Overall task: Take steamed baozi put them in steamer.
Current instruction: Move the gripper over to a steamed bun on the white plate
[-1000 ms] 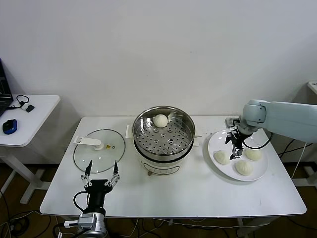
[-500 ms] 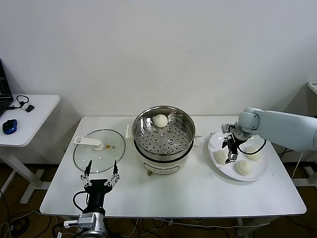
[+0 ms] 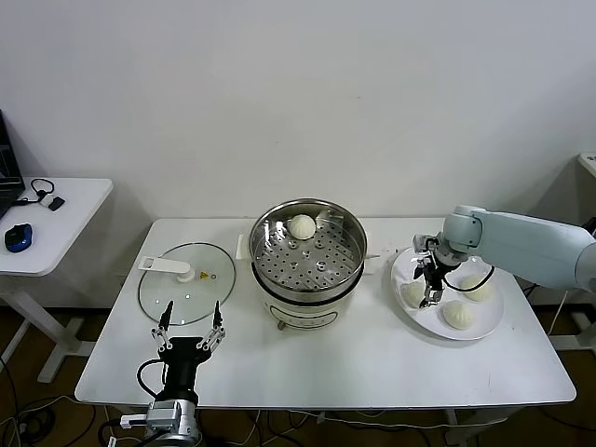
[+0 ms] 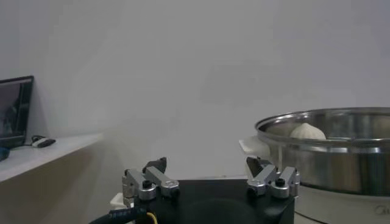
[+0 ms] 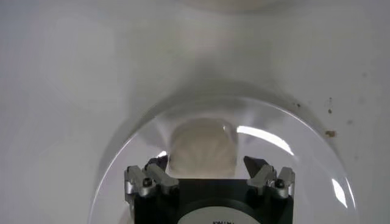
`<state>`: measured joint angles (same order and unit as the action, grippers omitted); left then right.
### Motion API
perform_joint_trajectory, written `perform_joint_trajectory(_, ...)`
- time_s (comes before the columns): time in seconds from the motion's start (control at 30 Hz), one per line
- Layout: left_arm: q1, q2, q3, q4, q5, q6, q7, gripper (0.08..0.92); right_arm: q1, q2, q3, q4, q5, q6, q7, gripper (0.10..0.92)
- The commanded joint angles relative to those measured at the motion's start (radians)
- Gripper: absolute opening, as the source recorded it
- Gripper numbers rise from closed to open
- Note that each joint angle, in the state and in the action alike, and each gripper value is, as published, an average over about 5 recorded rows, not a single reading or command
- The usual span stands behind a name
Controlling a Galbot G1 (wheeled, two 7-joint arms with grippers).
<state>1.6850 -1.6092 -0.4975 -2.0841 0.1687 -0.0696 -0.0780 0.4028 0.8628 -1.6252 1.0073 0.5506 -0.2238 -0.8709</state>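
Right gripper (image 3: 427,296) down over the white plate (image 3: 492,317) at the right end of the table (image 3: 372,363), pointing straight down at the nearest-left bun (image 3: 413,293). In the right wrist view its 2 fingers (image 5: 152,179) stand apart, 1 on each side of that bun (image 5: 201,148), not closed on it; whether the tips touch the dough cannot be told.

3 steamed baozi on the plate: the 1 under the gripper, 1 toward the back right (image 3: 479,289), 1 at the front (image 3: 458,315). A 4th (image 3: 301,226) sits on the perforated tray at the back of the steamer (image 3: 307,256), which stands mid-table.

Glass lid (image 3: 186,282) lies flat on the table left of the steamer, white handle up.

Left gripper (image 3: 190,328) parked in the air at the table's front-left edge, fingers (image 4: 146,182) spread, holding nothing.
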Motion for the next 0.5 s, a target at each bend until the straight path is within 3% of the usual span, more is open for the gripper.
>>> perform_joint_trajectory(0.03,0.000,-0.041,0.001,0.000,0.002,0.000,0.000,0.823,-0.014,0.010,0.021,-0.026,-0.015,0.009,-0.022,0.822)
perform_joint_trajectory(0.3,0.000,-0.040,0.000,0.000,0.001,0.000,0.000,0.823,-0.003,0.008,0.006,-0.016,-0.024,0.009,-0.035,0.667)
perform_joint_trajectory(0.5,-0.001,-0.040,0.001,-0.003,0.001,0.000,0.000,0.823,0.013,0.000,-0.003,-0.002,-0.024,0.008,-0.036,0.634)
